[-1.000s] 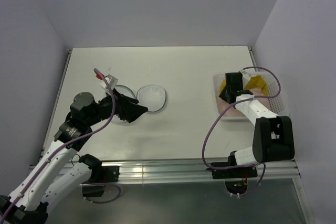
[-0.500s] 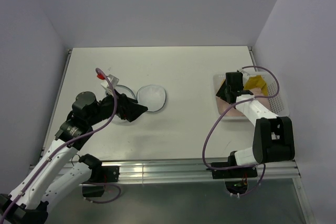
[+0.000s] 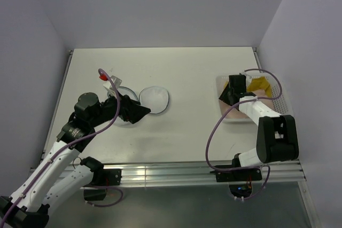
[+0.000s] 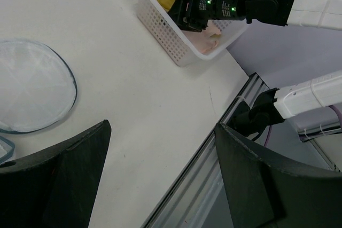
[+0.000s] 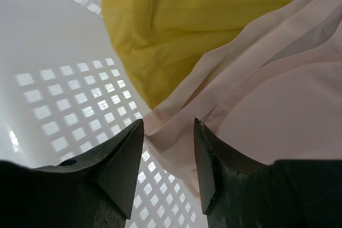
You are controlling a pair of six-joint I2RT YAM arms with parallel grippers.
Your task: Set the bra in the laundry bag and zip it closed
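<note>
The laundry bag (image 3: 155,100) lies open on the table as round white mesh with a dark rim; it also shows in the left wrist view (image 4: 29,92). My left gripper (image 3: 140,113) hovers beside it, open and empty (image 4: 160,132). The pale pink bra (image 5: 267,94) lies in the white lattice basket (image 3: 286,108) next to a yellow garment (image 5: 176,20). My right gripper (image 3: 227,95) is down in the basket, open, with its jaws either side of a folded edge of the pink bra (image 5: 168,124). The jaws are not closed on the fabric.
The basket stands at the table's right edge, close to the right wall; it also shows in the left wrist view (image 4: 165,36). The metal rail (image 3: 176,174) runs along the near table edge. Purple cables loop over both arms.
My right gripper has shifted slightly left inside the basket. My left arm has barely moved.
</note>
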